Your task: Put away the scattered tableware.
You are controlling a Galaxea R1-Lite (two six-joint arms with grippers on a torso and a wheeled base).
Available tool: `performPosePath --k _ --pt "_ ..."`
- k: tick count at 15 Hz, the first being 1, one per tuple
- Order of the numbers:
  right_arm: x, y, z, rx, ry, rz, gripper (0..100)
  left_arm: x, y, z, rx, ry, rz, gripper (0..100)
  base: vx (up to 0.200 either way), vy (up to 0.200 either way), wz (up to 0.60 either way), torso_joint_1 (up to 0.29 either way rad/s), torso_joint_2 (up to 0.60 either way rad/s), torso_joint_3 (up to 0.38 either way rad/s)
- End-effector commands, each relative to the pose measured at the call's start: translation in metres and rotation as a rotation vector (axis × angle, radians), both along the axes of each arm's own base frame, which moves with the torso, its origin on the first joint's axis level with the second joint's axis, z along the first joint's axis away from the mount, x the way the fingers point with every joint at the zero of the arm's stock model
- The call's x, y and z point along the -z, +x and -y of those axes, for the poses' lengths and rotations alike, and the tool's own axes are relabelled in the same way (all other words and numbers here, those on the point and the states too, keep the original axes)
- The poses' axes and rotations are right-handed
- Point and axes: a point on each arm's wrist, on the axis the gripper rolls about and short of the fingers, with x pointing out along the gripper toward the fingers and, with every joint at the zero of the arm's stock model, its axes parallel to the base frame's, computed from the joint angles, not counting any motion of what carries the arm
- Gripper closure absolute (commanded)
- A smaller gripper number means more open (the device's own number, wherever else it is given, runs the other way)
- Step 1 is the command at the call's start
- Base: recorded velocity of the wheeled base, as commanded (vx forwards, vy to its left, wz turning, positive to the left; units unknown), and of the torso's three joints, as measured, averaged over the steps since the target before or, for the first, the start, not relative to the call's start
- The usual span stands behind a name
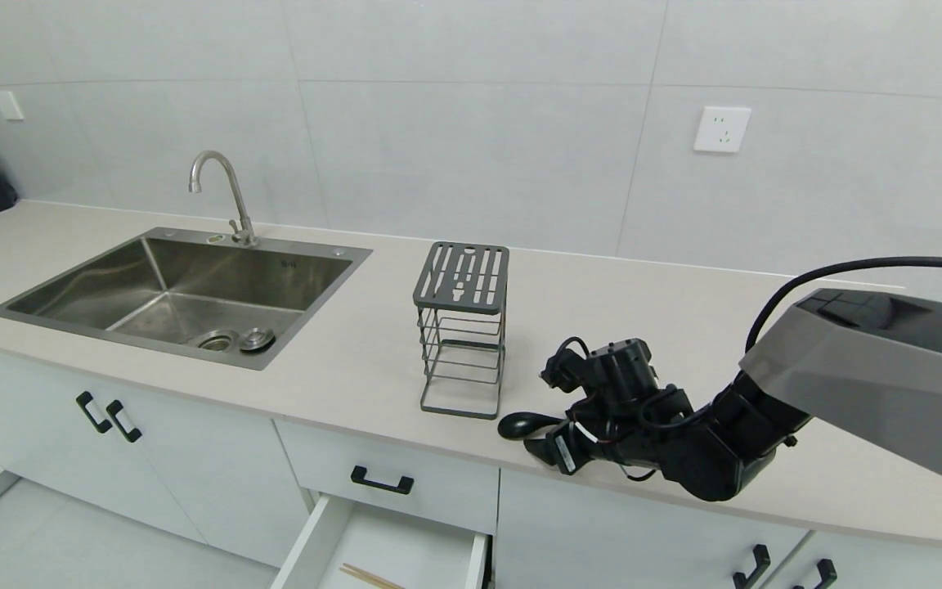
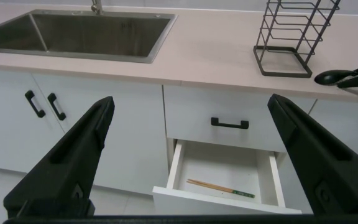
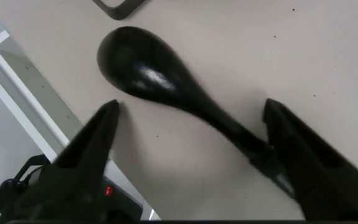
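At front of counter [image 1: 373, 368] | right gripper [image 3: 191, 107] wide, astride black spoon [image 3: 143, 71] | step: grasp | next: close on handle [image 3: 238, 134]

The sink [image 1: 307, 323] sits in the bench [image 1: 356, 360] at the left, with the faucet [image 1: 222, 184] behind it. The rack [image 1: 461, 327] stands right of the sink. The spoon [image 1: 524, 425] lies near-right of the rack, beneath the right end effector [image 3: 191, 111]. Chopsticks [image 1: 369, 577] lie in the drawer [image 1: 405, 544] below the rack
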Motion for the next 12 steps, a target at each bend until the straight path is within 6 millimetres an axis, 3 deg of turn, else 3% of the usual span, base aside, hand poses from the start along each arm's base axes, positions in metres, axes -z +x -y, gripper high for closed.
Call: performPosePath --k 1,5,12 --pt "0.007 -0.001 0.0 -0.001 -0.013 -0.02 100 0.0 0.0 0.0 0.0 0.0 -0.001 0 0.0 0.0 0.0 0.0 0.0 0.0" --pt "0.01 -0.003 -0.003 0.016 -0.042 -0.01 100 0.0 0.0 0.0 0.0 0.0 -0.001 0 0.0 0.0 0.0 0.0 0.0 0.0" --pt "0.003 -0.018 -0.028 -0.057 -0.001 0.048 100 0.0 0.0 0.0 0.0 0.0 -0.001 0 0.0 0.0 0.0 0.0 0.0 0.0"
